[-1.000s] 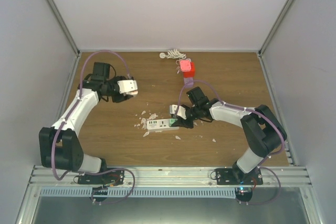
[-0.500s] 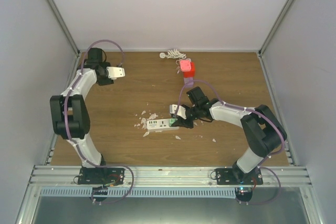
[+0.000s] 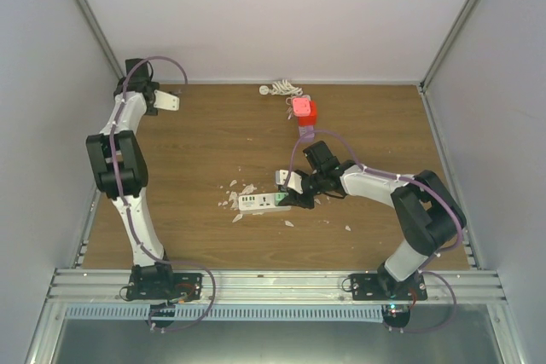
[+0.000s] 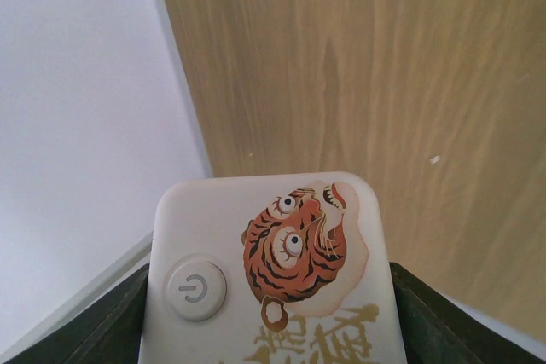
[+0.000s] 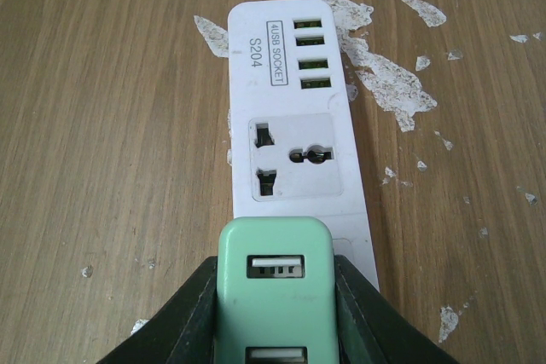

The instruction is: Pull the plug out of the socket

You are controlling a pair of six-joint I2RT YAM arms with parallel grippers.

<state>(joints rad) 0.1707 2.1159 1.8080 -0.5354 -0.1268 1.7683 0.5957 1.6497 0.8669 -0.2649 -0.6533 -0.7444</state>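
The white power strip [image 3: 258,202] lies at the table's middle; in the right wrist view [image 5: 294,151] it shows a free universal socket and several USB ports. My right gripper [image 3: 296,186] [image 5: 277,317] is shut on a mint-green USB plug [image 5: 275,287] at the strip's near end. I cannot tell if its pins sit in the socket. My left gripper [image 3: 162,101] [image 4: 269,304] is at the far left corner, shut on a white device [image 4: 269,262] with a tiger picture and a power button.
White flakes [image 3: 235,189] lie scattered around the strip, also in the right wrist view [image 5: 384,83]. A red-and-pink object [image 3: 302,111] and a coiled white cable [image 3: 281,88] lie at the back. The left wall [image 4: 77,125] is close to the left gripper.
My left arm has swung from mid-left of the table to the far left corner, carrying the white device. The right arm, green plug and strip have not moved.
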